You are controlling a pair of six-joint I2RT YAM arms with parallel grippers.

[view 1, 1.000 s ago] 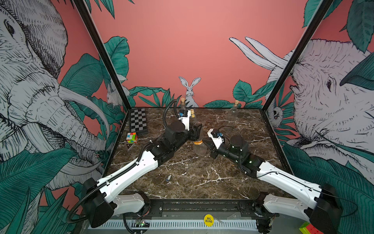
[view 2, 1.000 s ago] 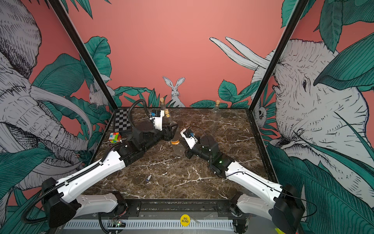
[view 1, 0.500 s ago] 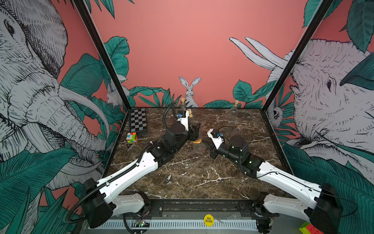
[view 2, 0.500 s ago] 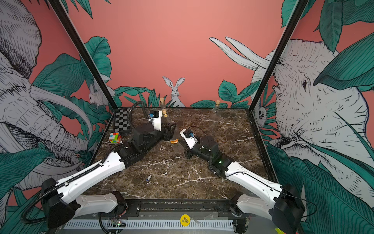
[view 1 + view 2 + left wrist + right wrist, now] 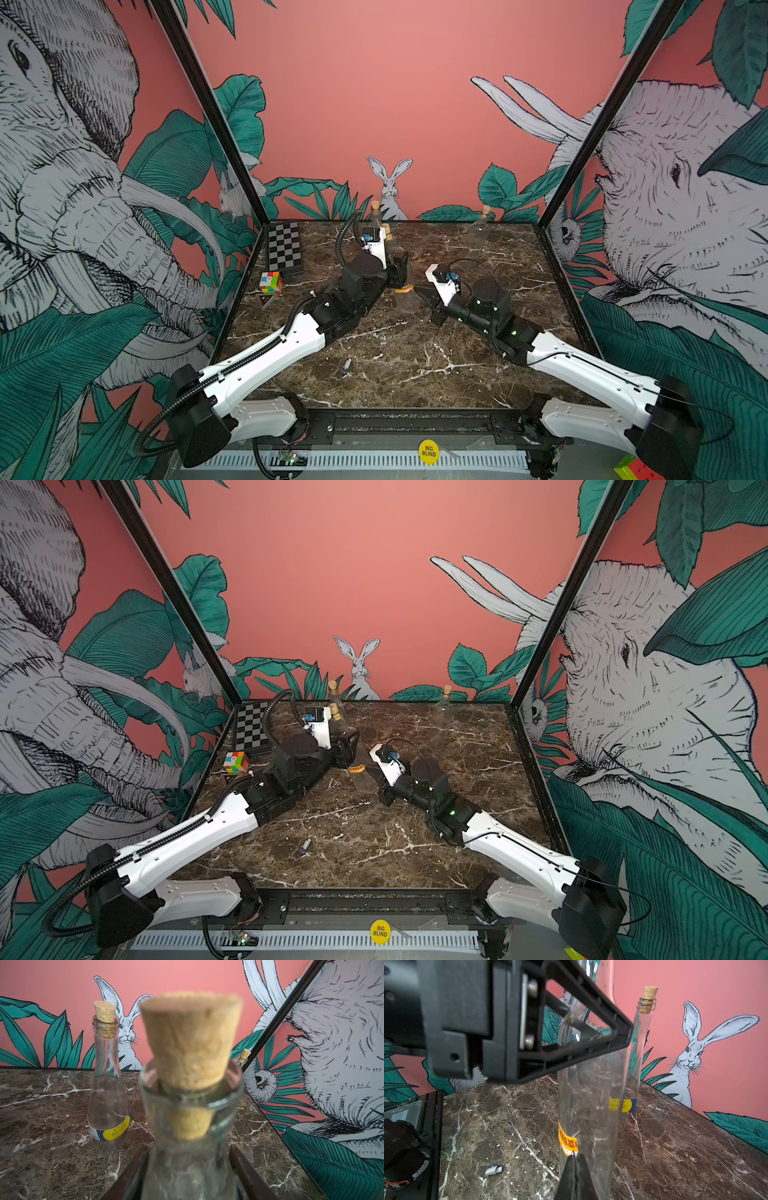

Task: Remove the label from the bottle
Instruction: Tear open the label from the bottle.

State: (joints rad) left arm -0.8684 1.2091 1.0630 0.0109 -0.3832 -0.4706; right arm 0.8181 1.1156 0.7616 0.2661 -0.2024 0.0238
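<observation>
My left gripper (image 5: 398, 266): clamped around the upright clear bottle (image 5: 591, 1105).
My right gripper (image 5: 574, 1160): pressed closed, tips touching the orange label (image 5: 568, 1140) at its lower corner.

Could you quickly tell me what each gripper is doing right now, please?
Left gripper: closed on the clear bottle.
Right gripper: closed, tips at the orange label; grip unclear.

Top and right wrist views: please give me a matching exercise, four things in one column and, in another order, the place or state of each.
1. left pincer
2. right pincer
3. rear bottle near the painted rabbit
4. colour cube

A. beside the chessboard
B. shut, tips at the orange label
C. around the near bottle, high up
D. carries a blue and yellow label

Pairs: 1-C, 2-B, 3-D, 4-A.
</observation>
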